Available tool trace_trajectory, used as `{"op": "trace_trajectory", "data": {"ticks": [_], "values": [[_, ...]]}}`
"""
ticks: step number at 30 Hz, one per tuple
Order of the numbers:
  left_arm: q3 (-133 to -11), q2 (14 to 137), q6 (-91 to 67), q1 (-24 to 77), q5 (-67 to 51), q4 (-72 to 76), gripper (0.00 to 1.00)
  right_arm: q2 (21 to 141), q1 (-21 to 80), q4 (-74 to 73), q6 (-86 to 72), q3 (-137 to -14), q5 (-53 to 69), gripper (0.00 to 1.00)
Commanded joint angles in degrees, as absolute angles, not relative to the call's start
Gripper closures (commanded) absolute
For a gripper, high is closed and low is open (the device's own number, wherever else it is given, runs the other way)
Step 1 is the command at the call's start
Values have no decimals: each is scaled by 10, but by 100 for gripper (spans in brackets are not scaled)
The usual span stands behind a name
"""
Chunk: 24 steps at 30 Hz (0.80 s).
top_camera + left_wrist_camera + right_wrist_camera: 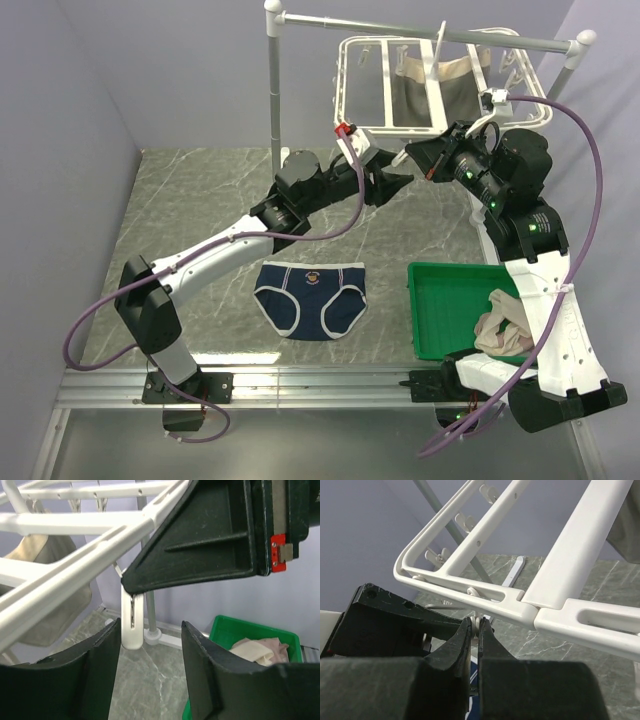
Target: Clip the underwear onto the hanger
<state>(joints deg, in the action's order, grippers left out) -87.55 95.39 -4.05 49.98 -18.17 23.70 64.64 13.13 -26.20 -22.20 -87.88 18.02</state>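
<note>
Pinching a small white clip under the hanger above the table's far right corner, the right hand has its fingers pressed almost together, hiding most of the clip. The left hand is about half open just beside it, holding nothing. The underwear lies flat by the near edge.

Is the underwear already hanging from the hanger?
No, the underwear lies flat on the table, apart from the hanger.
</note>
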Motion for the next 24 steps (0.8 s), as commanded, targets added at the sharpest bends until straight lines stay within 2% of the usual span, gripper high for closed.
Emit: {"op": "trace_trajectory", "data": {"ticks": [1, 7, 11, 15, 19, 21, 24], "values": [[-884, 902, -41, 502, -202, 218, 43, 646, 132, -250, -216, -902, 173, 100], [-805, 780, -40, 490, -248, 114, 40, 645, 130, -252, -207, -903, 177, 100], [-700, 679, -94, 472, -196, 27, 39, 643, 131, -257, -202, -903, 171, 100], [-615, 581, -171, 453, -131, -131, 36, 646, 131, -264, -197, -908, 171, 100], [-548, 542, -229, 419, -83, -226, 31, 642, 130, -264, -196, -903, 167, 100], [-534, 541, -248, 403, -66, -248, 22, 642, 130, -264, -197, -901, 167, 100], [-524, 596, -309, 392, 15, -322, 24, 644, 131, -269, -196, -906, 165, 100]]}}
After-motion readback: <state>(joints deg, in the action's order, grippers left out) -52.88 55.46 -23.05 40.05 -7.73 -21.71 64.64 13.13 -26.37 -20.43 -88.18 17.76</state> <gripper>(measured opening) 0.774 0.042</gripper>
